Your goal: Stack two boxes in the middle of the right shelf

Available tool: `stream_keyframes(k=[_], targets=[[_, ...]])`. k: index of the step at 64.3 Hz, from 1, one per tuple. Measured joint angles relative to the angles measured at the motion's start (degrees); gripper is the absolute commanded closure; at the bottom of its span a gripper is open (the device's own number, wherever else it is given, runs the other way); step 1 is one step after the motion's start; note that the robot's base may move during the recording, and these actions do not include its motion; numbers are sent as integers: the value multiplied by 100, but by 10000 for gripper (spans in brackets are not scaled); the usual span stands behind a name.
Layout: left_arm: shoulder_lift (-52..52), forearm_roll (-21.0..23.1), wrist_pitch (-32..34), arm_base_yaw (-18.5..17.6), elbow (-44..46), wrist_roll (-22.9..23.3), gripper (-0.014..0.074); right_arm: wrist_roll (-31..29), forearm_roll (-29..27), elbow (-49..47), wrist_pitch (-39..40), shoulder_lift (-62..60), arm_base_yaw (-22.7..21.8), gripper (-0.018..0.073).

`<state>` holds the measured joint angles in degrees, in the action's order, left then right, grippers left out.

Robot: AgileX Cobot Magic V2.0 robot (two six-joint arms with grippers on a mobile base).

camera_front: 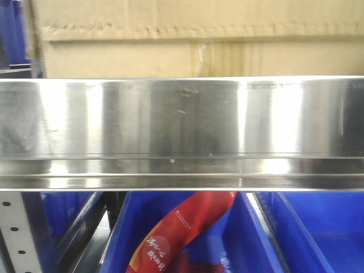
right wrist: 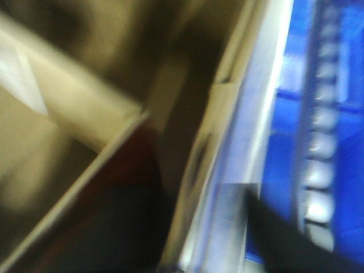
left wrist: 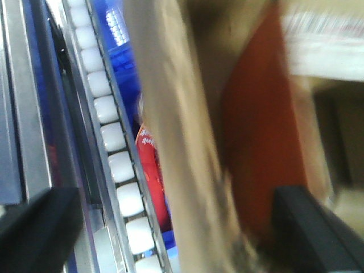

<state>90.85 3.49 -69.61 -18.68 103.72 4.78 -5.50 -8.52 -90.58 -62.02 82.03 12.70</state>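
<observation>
1. Left gripper: two dark fingers sit wide apart at 7 and 5 o'clock of the left wrist view. A cardboard wall of the box runs between them toward 12 o'clock. Contact is blurred; I cannot tell if it grips.
2. Right gripper: two dark fingers show, at 7 and 5 o'clock. They sit apart. Cardboard panels fill 9 to 12 o'clock.
3. Front view: the box sits behind and above the shelf lip, long axis 9 to 3 o'clock.
4. Judgement: probably both arms flank the carton; neither is clearly nearer.
5. Blue bins lie below.
</observation>
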Motion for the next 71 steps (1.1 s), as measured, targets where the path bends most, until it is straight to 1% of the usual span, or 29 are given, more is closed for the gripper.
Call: stream_keyframes(k=[5,11,16,20,23,27,28,32,37,38,41,48,53,62,71], targets=[[-11,0,0,0,0,0,130,0,16,0,0,0,-12,4],[-64,13,-25,0,0,0,197,-13,16,0,29,-13,-21,48],[-177,13,-26,0,0,0,249,-13,26,0,57,-115,-21,106],[-302,13,-39,0,0,0,308,-13,26,0,71,-286,-21,168],[-403,21,-50,0,0,0,358,-13,26,0,80,-442,-21,237],[-563,37,-50,0,0,0,449,-13,26,0,80,-704,-25,332],[-602,37,-50,0,0,0,471,-13,26,0,93,-767,-34,370],[-793,59,-39,0,-68,0,575,-13,15,0,116,-1062,-34,477],[-1178,70,-39,0,-375,0,696,-13,7,97,247,-1440,-34,631],[-1250,69,-18,0,-449,0,708,-13,7,131,285,-1511,-34,656],[-1482,69,88,0,-708,-11,708,-13,7,303,390,-1766,-34,720],[-2221,69,741,0,-1633,-11,707,-24,7,889,738,-2349,-34,717],[-2735,69,1216,0,-2328,-11,707,-24,7,1511,956,-2815,-34,719],[-3843,61,2416,0,-3799,-11,707,-24,7,2833,1534,-3616,-34,721],[-4814,37,3500,0,-5081,-11,707,-24,7,4011,2175,-4365,-34,721]])
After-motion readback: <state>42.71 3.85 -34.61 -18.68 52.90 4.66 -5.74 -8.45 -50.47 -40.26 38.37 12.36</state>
